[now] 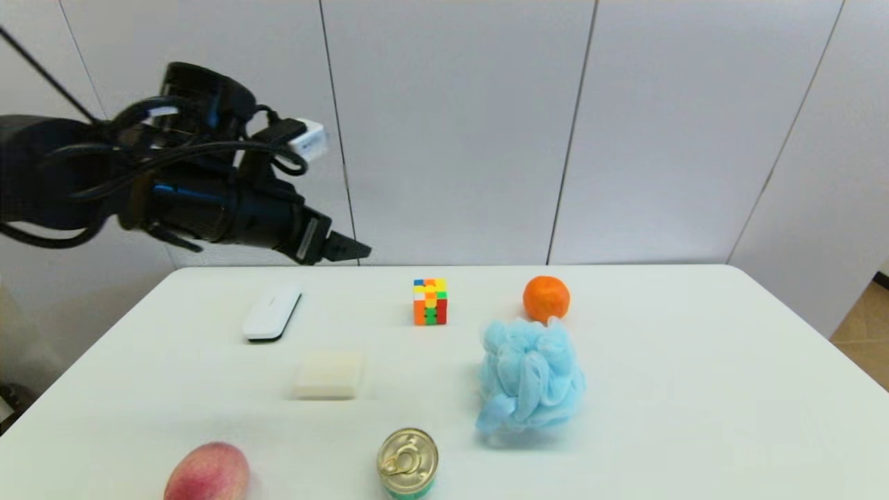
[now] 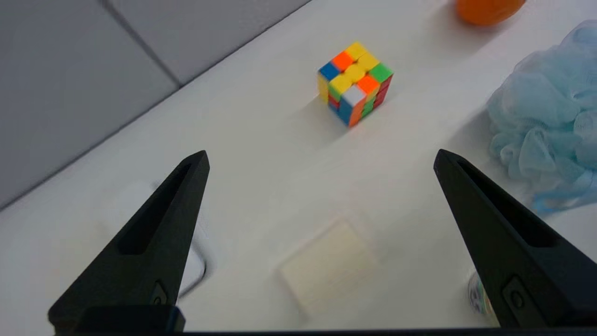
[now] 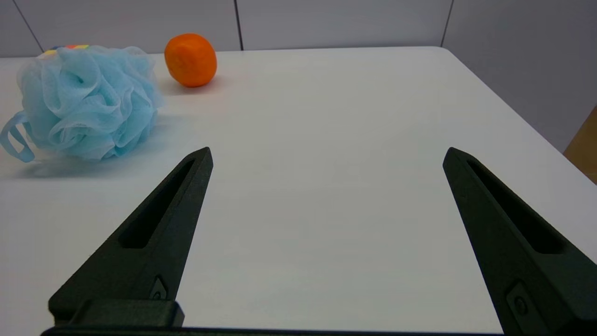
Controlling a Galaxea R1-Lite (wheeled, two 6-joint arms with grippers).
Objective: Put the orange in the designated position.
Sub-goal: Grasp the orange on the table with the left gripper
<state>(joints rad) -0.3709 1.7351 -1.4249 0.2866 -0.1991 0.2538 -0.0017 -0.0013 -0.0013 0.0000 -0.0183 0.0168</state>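
Head view is showing the left gripper (image 1: 351, 248) hanging in the air above the far left part of the white table (image 1: 694, 389), its fingers pointing toward the middle; from its own wrist view the two black fingers (image 2: 154, 233) are standing wide apart with nothing between them. The orange (image 1: 546, 298) is sitting on the far side of the table, right of centre, just behind the light-blue bath pouf (image 1: 530, 376) and near enough that the two seem to be touching or almost touching; the puzzle cube (image 1: 430, 302) is standing to its left, well apart. A white remote-like device (image 1: 272, 314) is lying beneath the left gripper's reach, a pale soap-like block (image 1: 328, 375) is resting nearer the robot, and a pull-tab can (image 1: 408, 462) and a pink-red fruit (image 1: 208, 472) are sitting at the near edge. Over on the right wrist view, the right gripper (image 3: 326, 158) is hovering low over bare tabletop, fingers spread wide and gripping nothing; the orange is showing beyond it, beside the pouf.
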